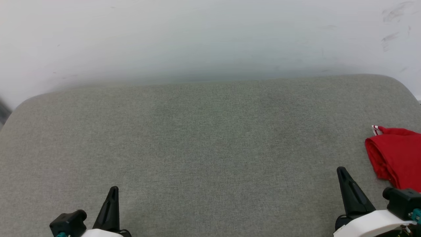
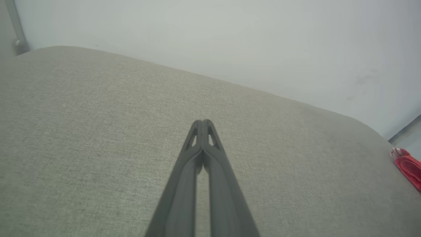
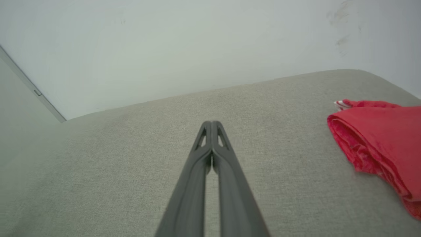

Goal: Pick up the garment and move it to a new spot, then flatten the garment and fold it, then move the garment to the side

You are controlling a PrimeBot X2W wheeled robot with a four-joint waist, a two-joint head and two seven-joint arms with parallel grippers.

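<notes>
A big grey cushion (image 1: 197, 148) with a soft, rough cloth top fills the space in front of the robot. Behind it, on the far side, stands a pale wall (image 1: 197, 39) with a few dark smudges up at the far right.

The garment (image 1: 396, 154) lies on the cushion at the far right side, close to the cushion's right edge. It is red and folded up into a thick bundle, with its layers showing along the left edge. A small bit of red-and-white striped trim (image 1: 376, 129) sticks out at its far left corner. No print shows on it from here.

The left gripper (image 1: 112, 194) is at the near left, above the bare cushion. In the left wrist view its two long dark fingers (image 2: 184, 184) are pressed together at the tips, and nothing is between them. It is well apart from the garment.

The right gripper (image 1: 342, 172) is at the near right, just to the left of the garment. In the right wrist view its fingers (image 3: 194, 184) are pressed together at the tips too, with nothing pinched. The fingers point across the bare cushion toward the wall, and they do not touch the red cloth, which lies off to their right.
</notes>
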